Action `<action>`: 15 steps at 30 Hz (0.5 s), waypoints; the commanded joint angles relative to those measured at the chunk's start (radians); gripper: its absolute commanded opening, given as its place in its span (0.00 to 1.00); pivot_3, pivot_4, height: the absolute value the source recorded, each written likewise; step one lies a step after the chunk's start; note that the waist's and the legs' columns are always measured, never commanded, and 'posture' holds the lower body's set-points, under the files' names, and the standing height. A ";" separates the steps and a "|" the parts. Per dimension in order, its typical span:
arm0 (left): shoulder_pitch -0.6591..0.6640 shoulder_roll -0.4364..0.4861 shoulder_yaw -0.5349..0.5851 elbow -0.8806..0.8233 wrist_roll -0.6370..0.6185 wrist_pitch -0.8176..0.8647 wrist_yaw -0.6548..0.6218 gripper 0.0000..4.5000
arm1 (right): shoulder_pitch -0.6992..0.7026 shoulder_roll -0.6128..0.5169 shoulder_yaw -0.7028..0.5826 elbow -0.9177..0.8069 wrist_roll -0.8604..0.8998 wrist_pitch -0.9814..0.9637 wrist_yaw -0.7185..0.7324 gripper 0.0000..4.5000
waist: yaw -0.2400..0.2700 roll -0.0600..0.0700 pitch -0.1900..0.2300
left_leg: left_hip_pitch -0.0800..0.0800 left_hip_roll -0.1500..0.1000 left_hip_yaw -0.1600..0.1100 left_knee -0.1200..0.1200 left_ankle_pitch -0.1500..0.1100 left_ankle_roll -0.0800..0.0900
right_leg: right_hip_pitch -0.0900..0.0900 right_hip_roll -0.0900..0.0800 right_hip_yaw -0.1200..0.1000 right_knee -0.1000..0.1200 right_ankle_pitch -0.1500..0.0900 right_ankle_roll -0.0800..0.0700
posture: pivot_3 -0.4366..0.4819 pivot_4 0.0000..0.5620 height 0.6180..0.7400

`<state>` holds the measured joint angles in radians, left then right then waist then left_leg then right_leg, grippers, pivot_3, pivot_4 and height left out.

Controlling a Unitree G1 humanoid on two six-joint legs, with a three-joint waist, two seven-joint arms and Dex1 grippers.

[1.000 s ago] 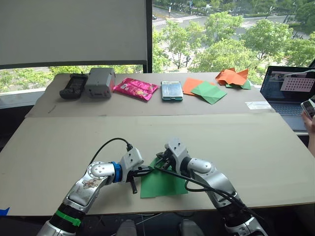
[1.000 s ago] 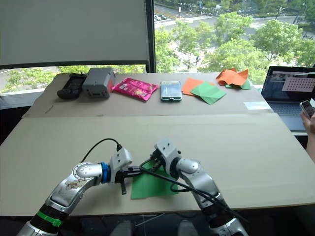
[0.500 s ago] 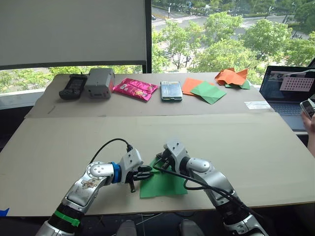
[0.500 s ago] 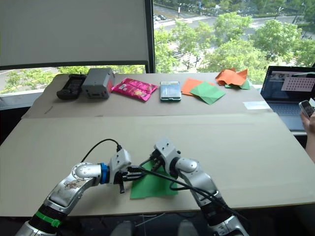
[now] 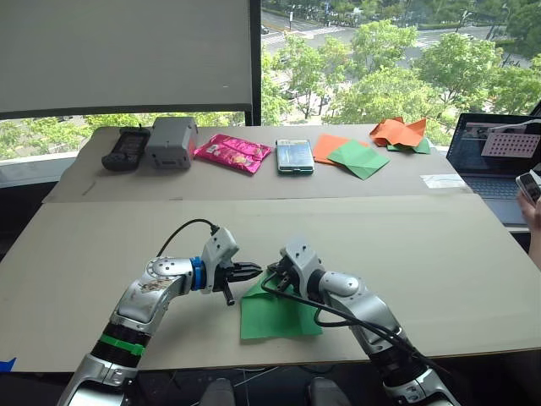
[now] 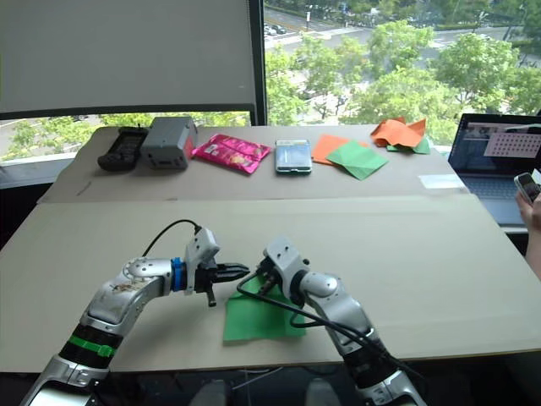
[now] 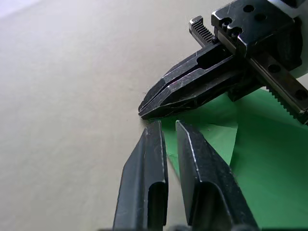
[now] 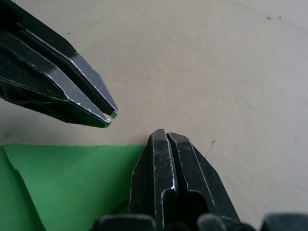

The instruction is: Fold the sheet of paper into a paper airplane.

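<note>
Both tools are slightly apart, tips nearly meeting: the left tool (image 7: 166, 126) holds nothing, and the right tool (image 8: 165, 134) rests at the sheet of paper's (image 5: 279, 313) corner on the surface (image 5: 406, 245).

Matt paper on a matt board tabletop, with dark metal tools.

The sheet (image 5: 279, 313) is thin, smooth, matt green paper with sharp creases. The tabletop (image 5: 406, 245) under it looks like flat beige board, matt, with faint specks. Both the left tool (image 7: 166, 126) and the right tool (image 8: 161, 134) have black metal-looking fingers, semi-gloss, scuffed along their edges. Far behind the sheet, the pink packet (image 5: 233, 152) is glossy and crinkled.
</note>
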<state>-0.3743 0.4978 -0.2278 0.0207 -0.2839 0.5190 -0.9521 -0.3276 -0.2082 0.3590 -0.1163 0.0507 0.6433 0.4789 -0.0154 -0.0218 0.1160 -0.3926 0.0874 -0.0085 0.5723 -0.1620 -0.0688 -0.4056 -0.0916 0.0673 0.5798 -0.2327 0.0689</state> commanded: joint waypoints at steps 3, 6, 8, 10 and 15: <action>-0.054 -0.048 -0.040 0.064 0.058 -0.077 0.008 0.01 | 0.012 0.003 0.010 0.002 -0.007 0.022 -0.007 0.00 | 0.000 0.000 0.000 | 0.000 0.000 0.000 0.000 0.000 0.000 | 0.000 0.000 0.000 0.000 0.000 0.000 | 0.48 0.27 0.82; -0.065 -0.063 -0.046 0.090 0.076 -0.094 0.006 0.01 | 0.016 0.004 0.012 -0.005 -0.007 0.025 -0.009 0.00 | 0.000 0.000 0.000 | 0.000 0.000 0.000 0.000 0.000 0.000 | 0.000 0.000 0.000 0.001 0.000 0.000 | 0.48 0.27 0.82; -0.068 -0.061 -0.058 0.117 0.103 -0.112 0.007 0.01 | 0.020 0.002 0.012 -0.011 -0.007 0.029 -0.011 0.00 | 0.000 0.000 0.000 | 0.000 0.000 -0.001 0.000 0.000 0.000 | 0.000 0.000 0.000 0.001 0.000 0.000 | 0.48 0.27 0.82; -0.066 -0.057 -0.068 0.136 0.125 -0.130 0.004 0.01 | 0.024 0.001 0.011 -0.018 -0.007 0.032 -0.013 0.00 | 0.002 0.000 0.000 | 0.000 0.000 -0.001 0.000 0.000 0.000 | 0.001 0.000 0.000 0.001 0.000 0.000 | 0.48 0.27 0.82; -0.052 -0.048 -0.095 0.155 0.165 -0.164 -0.011 0.01 | 0.033 0.001 0.010 -0.031 -0.009 0.040 -0.015 0.00 | 0.003 0.000 -0.001 | 0.000 -0.001 -0.001 0.000 0.000 0.000 | 0.002 0.000 0.000 0.001 0.000 0.000 | 0.48 0.27 0.82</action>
<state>-0.4279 0.4419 -0.2974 0.1592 -0.1508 0.3612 -0.9582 -0.3077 -0.2062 0.3609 -0.1418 0.0428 0.6567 0.4639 -0.0129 -0.0214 0.1148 -0.3924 0.0869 -0.0096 0.5727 -0.1620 -0.0688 -0.4039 -0.0915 0.0673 0.5808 -0.2325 0.0692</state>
